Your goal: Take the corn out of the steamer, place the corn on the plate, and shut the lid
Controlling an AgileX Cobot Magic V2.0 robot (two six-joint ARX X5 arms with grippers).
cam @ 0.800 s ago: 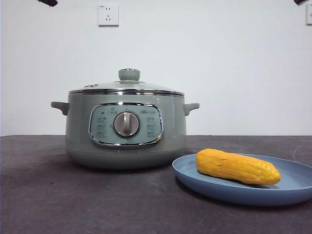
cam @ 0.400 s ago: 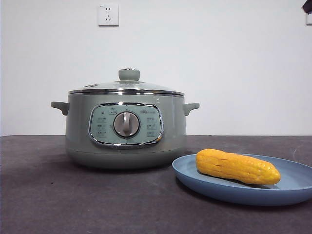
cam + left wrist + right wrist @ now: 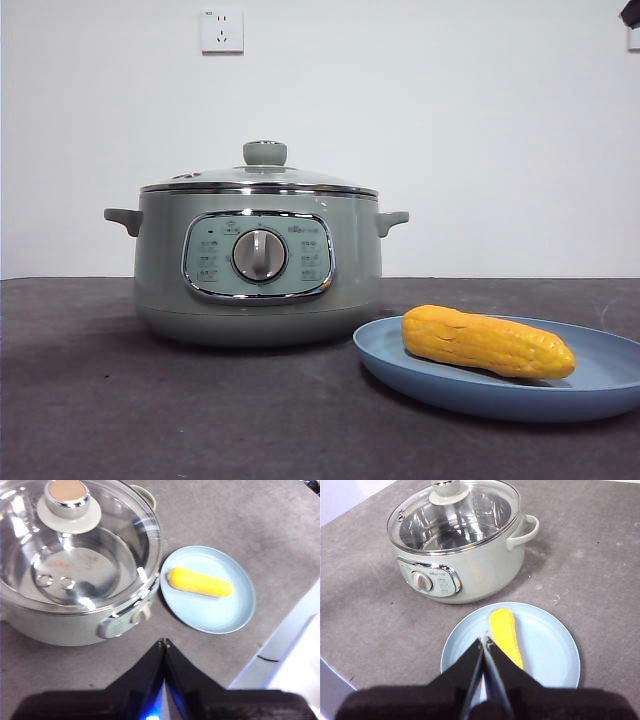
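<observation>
Already the corn point(image 3: 487, 342) lies lengthwise on the light-blue plate point(image 3: 420, 375), its tapered end pointing away from the steamer point(image 3: 258, 290), which stands just beside the plate on the dark table point(image 3: 100, 400). Judging by its bumpy, firm-looking surface, the cob should handle as a stiff, light thing that could roll if nudged; were it to be lifted, a grip across its thick middle would seem the safest. The glass lid point(image 3: 258, 180) sits seated on the steamer's rim, chrome edge level all round, pale-green knob point(image 3: 265, 153) upright on top; the knob is the obvious place to take hold, and the glass would likely be heavy enough and fragile enough to want a gentle set-down. Through the lid the pot appears empty. Both arms are clear of the things: the left gripper point(image 3: 164, 642) hangs high above the table off to the left on the steamer's side, jaws pressed together on nothing, and the right gripper point(image 3: 485, 641) hovers over the plate's near side, jaws likewise clenched and empty. By these signs every step looks done.
</observation>
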